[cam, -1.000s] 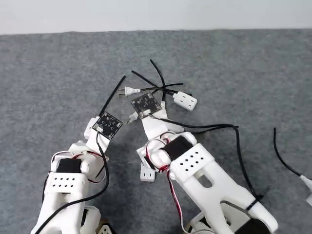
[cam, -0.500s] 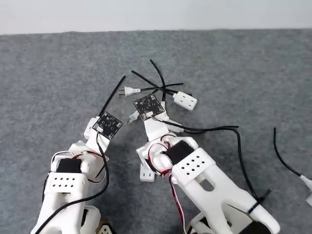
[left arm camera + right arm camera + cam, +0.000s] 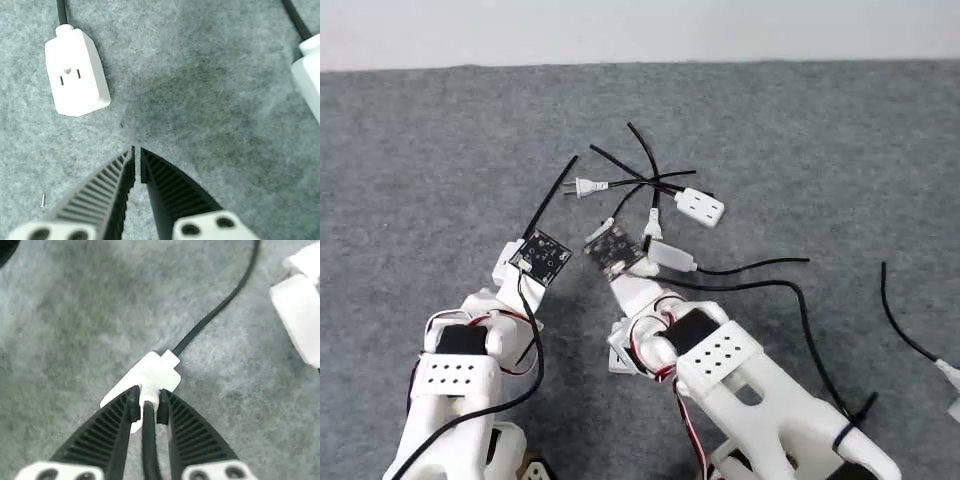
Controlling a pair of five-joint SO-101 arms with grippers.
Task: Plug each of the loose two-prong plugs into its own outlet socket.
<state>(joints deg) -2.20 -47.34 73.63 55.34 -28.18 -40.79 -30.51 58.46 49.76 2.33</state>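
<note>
My right gripper (image 3: 148, 390) is shut on a white two-prong plug (image 3: 150, 374) just above the carpet; its black cable (image 3: 220, 305) runs away from the fingertips. In the high view the right arm (image 3: 710, 350) stands at the centre front, with the held plug (image 3: 603, 230) at its tip. My left gripper (image 3: 137, 149) is shut on nothing, over bare carpet, short of a white outlet socket (image 3: 75, 75) that lies face up. Another loose plug (image 3: 582, 186) lies further back, and a white socket block (image 3: 700, 205) to its right.
A white connector (image 3: 670, 255) with a black cable lies right of the right arm's tip. Crossing black cables (image 3: 645, 170) lie behind it. One more white socket (image 3: 620, 358) lies under the right arm. At the right edge lies another cable with white ends (image 3: 950, 375).
The right arm has drawn back toward the front and swung left with the plug, uncovering the white connector beside it. The left arm has kept still.
</note>
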